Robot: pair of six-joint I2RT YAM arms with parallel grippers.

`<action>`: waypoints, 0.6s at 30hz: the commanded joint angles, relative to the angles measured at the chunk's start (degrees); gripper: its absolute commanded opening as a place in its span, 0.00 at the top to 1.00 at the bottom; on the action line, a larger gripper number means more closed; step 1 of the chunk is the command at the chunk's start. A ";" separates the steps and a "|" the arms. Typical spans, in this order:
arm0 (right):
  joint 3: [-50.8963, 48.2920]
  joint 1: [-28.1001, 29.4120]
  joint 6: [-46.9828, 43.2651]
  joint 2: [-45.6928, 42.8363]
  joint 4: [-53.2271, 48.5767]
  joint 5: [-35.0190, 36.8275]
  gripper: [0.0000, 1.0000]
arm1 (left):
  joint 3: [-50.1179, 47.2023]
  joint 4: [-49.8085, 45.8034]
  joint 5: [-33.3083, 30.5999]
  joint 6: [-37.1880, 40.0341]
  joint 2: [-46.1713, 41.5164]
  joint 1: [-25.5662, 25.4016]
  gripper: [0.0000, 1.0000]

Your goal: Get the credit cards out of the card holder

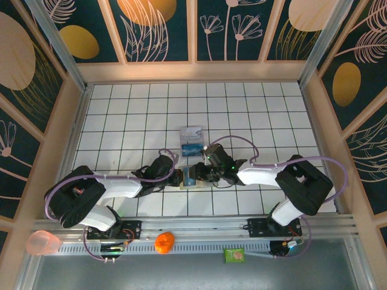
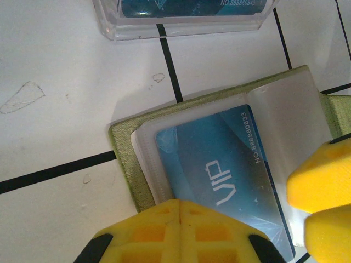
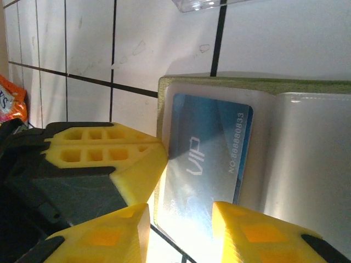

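**Two grippers meet over an open card holder on a tiled tabletop**

Seen from above, a white tabletop (image 1: 121,121) ruled with a black grid carries a yellow-green card holder (image 2: 127,143) near its middle, a little toward 6 o'clock. The holder lies flat and open, with frosted plastic sleeves (image 2: 290,115) facing up. A blue card (image 2: 219,164) printed "VIP" in pale letters lies against one sleeve. Whether it sits inside the pocket or on top of it cannot be told.

The left gripper (image 2: 180,207) reaches in from 9 o'clock. Its yellow fingers are pressed flush together, and their tips rest on the edge of the holder and the blue card.

The right gripper (image 3: 181,219) comes in from 3 o'clock. Its yellow fingers are spread apart, one on either side of the blue card's near end. The card lies in the gap between them, and contact with it cannot be made out.

Just beyond the holder, at 12 o'clock from it, a clear plastic tray (image 1: 191,140) stands on the tabletop, apart from the holder. A second blue card (image 2: 189,6) lies in the tray.
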 commanded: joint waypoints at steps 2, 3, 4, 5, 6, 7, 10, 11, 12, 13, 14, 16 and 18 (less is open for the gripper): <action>-0.67 -0.31 1.33 1.86 0.57 0.01 0.65 | -1.00 -0.93 -0.49 0.99 -0.33 0.31 1.00; -0.83 -0.36 1.44 2.10 0.76 0.08 0.65 | -1.09 -0.93 -0.47 1.00 -0.37 0.38 1.00; -0.84 -0.44 1.39 2.35 0.71 0.13 0.65 | -1.14 -0.97 -0.45 1.00 -0.38 0.34 1.00; -0.98 -0.44 1.46 2.53 0.90 -0.02 0.66 | -1.09 -0.86 -0.49 1.07 -0.38 0.31 1.00; -1.03 -0.41 1.49 2.73 1.07 -0.29 0.65 | -1.18 -0.73 -0.41 1.05 -0.34 0.42 1.00; -0.88 -0.43 1.47 2.90 1.06 -0.31 0.66 | -1.18 -0.75 -0.39 1.08 -0.30 0.33 1.00; -0.50 -0.32 1.58 3.39 0.31 0.05 0.66 | -1.09 -0.80 -0.32 1.24 -0.12 0.30 1.00; -0.42 -0.34 1.70 3.41 -0.13 0.41 0.66 | -1.12 -0.80 -0.39 1.25 -0.07 0.37 1.00; -0.33 -0.36 1.82 3.39 -0.70 0.88 0.66 | -1.22 -0.81 -0.46 1.26 -0.12 0.32 1.00; -0.33 -0.35 1.87 3.36 -0.95 1.22 0.66 | -1.17 -0.87 -0.54 1.33 -0.11 0.36 1.00; -0.33 -0.31 1.87 3.17 -1.45 1.84 0.66 | -1.14 -0.93 -0.57 1.35 -0.12 0.37 1.00; -0.25 -0.10 2.03 2.83 -2.47 3.18 0.66 | -1.09 -0.98 -0.56 1.34 -0.12 0.34 1.00; -0.24 0.08 2.10 2.71 -3.05 4.04 0.66 | -1.01 -1.11 -0.66 1.52 -0.04 0.37 1.00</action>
